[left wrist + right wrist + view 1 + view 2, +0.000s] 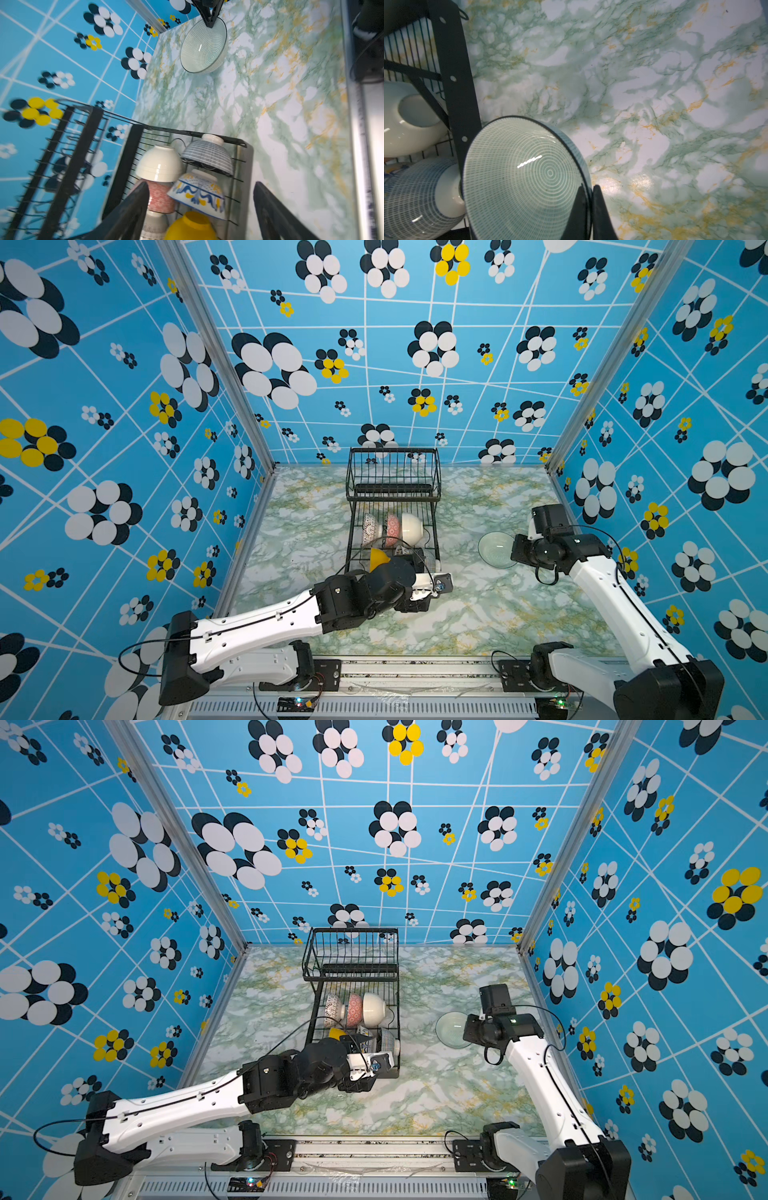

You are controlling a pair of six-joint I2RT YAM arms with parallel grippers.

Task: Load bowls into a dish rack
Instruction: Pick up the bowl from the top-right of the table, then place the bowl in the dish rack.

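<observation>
The black wire dish rack stands mid-table. On its lower tray, bowls lie on their sides: black-and-white patterned, pink-red, cream, yellow, blue-yellow patterned and navy striped. My left gripper hangs open over the tray's near end, its fingers wide of the yellow bowl and holding nothing. My right gripper is shut on the dark rim of a pale green ringed bowl, which is tilted just right of the rack.
The rack's raised basket at the back holds nothing I can see. Blue flowered walls close in three sides. A metal rail runs along the front edge, carrying both arm bases.
</observation>
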